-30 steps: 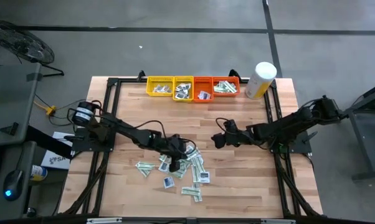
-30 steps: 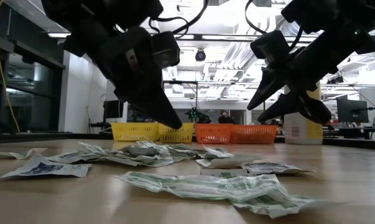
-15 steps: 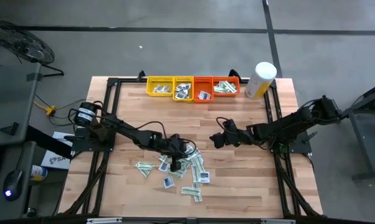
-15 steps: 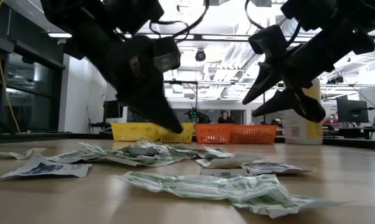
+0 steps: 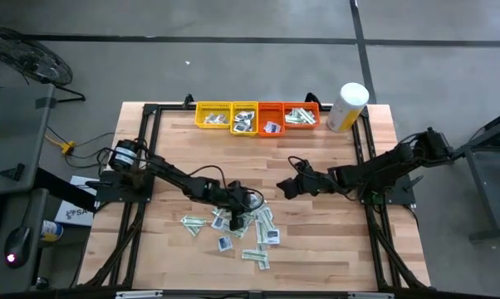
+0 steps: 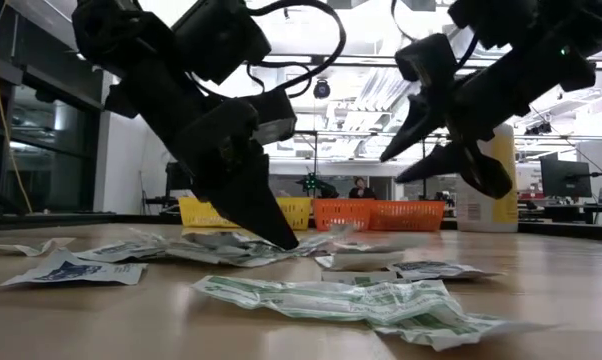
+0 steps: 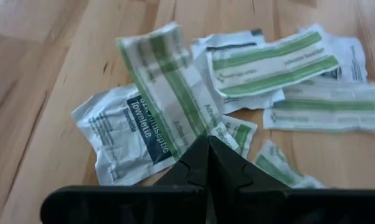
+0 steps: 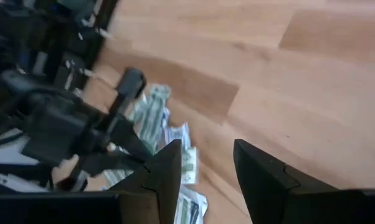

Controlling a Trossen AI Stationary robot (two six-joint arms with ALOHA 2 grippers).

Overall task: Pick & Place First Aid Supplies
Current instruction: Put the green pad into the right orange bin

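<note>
Packets lie heaped on your desk, and the left gripper, pinched shut, presses into them; whether paper is caught is hidden. Overlapping strips could drag along. Farther off, your right gripper hovers part-open and empty; the trays' contents are hard to read.

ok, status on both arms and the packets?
Left gripper shut, tips down in the packet pile. Right gripper open, empty, hovering beside the pile. Some packets already in the trays. Nothing blocking.
</note>
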